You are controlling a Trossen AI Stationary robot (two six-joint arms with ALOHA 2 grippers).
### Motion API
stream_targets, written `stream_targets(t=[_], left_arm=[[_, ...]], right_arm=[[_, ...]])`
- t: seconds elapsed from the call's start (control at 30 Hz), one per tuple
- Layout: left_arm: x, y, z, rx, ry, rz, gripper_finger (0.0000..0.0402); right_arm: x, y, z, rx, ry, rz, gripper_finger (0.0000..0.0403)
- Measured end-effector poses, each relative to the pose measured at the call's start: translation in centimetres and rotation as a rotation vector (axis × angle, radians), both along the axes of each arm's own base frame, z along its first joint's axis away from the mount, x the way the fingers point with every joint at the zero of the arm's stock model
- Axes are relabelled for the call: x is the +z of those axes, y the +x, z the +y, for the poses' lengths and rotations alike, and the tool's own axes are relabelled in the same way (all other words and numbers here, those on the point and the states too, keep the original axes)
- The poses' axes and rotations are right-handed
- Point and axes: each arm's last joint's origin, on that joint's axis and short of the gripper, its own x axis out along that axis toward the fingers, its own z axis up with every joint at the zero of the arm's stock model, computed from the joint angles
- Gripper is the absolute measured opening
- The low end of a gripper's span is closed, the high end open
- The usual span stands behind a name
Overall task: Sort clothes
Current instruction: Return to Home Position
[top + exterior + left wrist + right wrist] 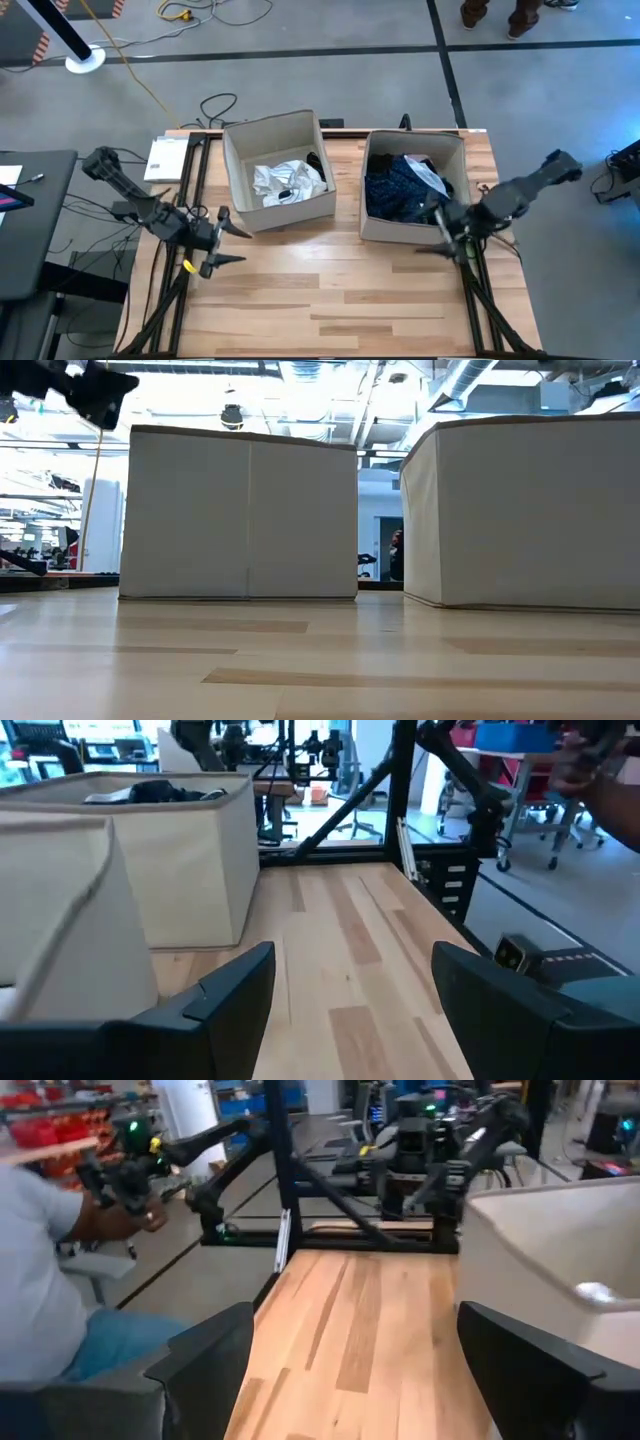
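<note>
The clothes lie in two beige fabric boxes. The left box point(280, 165) holds white clothes point(285, 182) and a black piece point(316, 160). The right box point(412, 190) holds navy dotted and blue clothes point(392, 188) with a white-grey piece point(428, 176). My left gripper point(240, 246) is open and empty over the table, near the left box's near left corner; it also shows in the left wrist view point(350, 990). My right gripper point(428, 230) is open and empty at the right box's near right corner; it also shows in the right wrist view point(350, 1350).
Bare wooden table point(330, 300) lies on the near side of both boxes. The low view shows both boxes' near walls, the left point(240, 515) and the right point(530, 510). A person point(45, 1280) sits beyond the table's near edge. A white pad point(165, 158) lies at the far left corner.
</note>
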Motion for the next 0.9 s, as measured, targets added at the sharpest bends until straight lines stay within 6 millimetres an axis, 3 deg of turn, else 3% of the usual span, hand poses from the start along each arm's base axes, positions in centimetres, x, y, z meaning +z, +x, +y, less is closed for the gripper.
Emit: stream_targets(t=[0.23, 0.47, 0.6, 0.9], left_arm=[[-3.3, -0.6, 0.3, -0.033, 0.043, -0.027, 0.0265], [-5.6, -1.8, 1.0, -0.089, 0.058, -0.106, 0.0265], [-6.2, -2.3, 1.5, -0.085, 0.069, -0.061, 0.0265], [-5.4, -3.1, 2.1, -0.078, 0.050, -0.122, 0.0265]], right_arm=[[-6.2, 0.7, 2.1, 0.036, -0.054, -0.136, 0.0368], [-11.3, 0.2, 1.6, 0.000, -0.054, -0.194, 0.0367], [-12.4, 0.0, 1.0, -0.044, -0.037, -0.207, 0.0357], [-12.6, 0.2, 0.4, -0.092, -0.008, -0.196, 0.0339]])
